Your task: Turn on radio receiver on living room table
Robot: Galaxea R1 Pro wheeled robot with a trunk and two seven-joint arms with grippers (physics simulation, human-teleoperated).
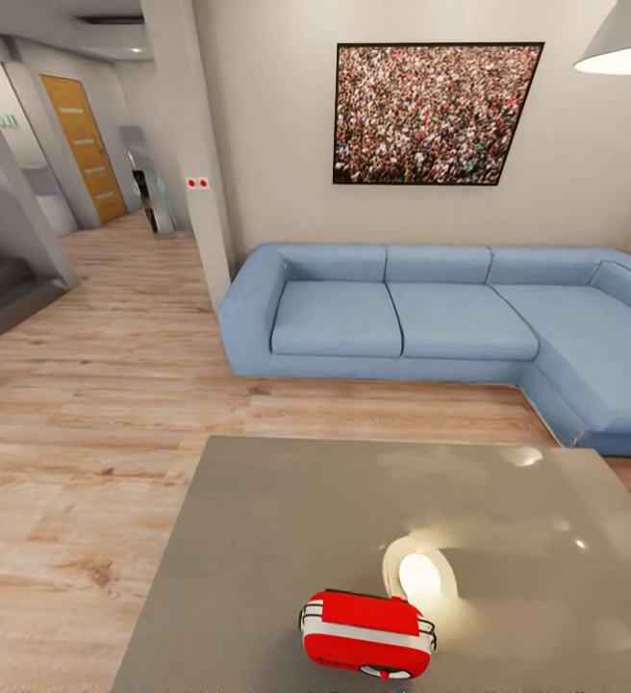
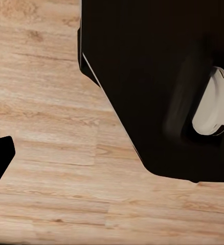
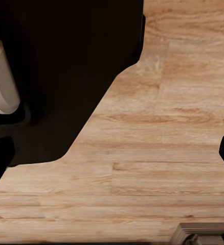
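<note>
Radio receiver on table; pincer positions and states perhaps indiscernible.

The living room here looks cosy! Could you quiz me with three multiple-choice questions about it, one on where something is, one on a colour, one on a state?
1. Where is the radio receiver?
A. On the sofa
B. On the table's near part
C. On the floor

2. What colour is the sofa?
A. Blue
B. Green
C. Brown

3. How does the radio receiver stand?
A. Held in a gripper
B. Hanging from the wall
C. Free on the table, nothing touching it

Answers:
1. B: it sits on the grey table, close to the head view's lower edge.
2. A: its cushions and arms are light blue.
3. C: it rests alone on the glossy top, beside a lamp's reflection.
</note>
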